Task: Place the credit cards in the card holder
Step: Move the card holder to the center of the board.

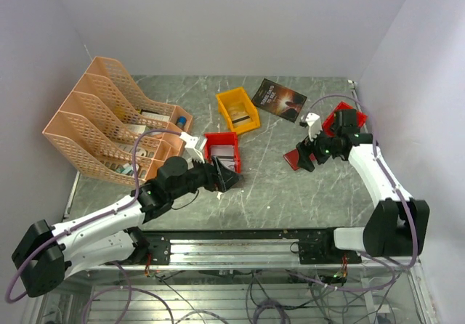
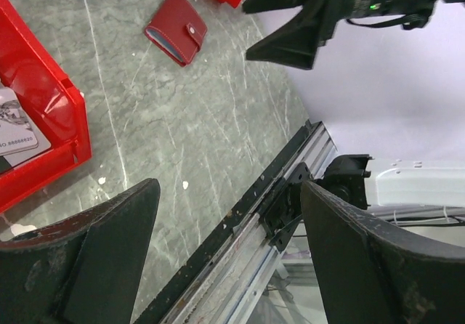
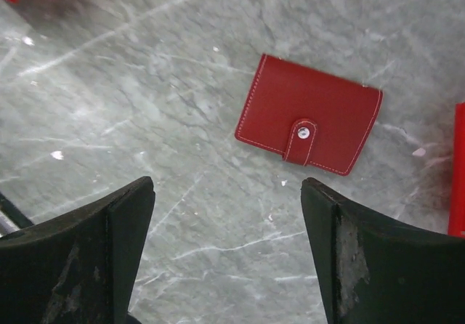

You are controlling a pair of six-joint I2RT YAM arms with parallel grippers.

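1. Being held wide open with nothing in its grasp, the right hand (image 3: pixel 227 222) is hovering above the card holder (image 3: pixel 309 113), which is lying closed and snapped on the counter (image 3: pixel 145 84).
2. The left hand (image 2: pixel 229 222), likewise spread and empty, is being held beside the red bin (image 2: pixel 69 120), where the credit cards (image 2: pixel 14 131) are lying.
3. No card is judged loaded yet; opening the holder and every insertion are being left undone.

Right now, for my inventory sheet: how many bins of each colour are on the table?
Red bins: 2
Yellow bin: 1
Total: 3
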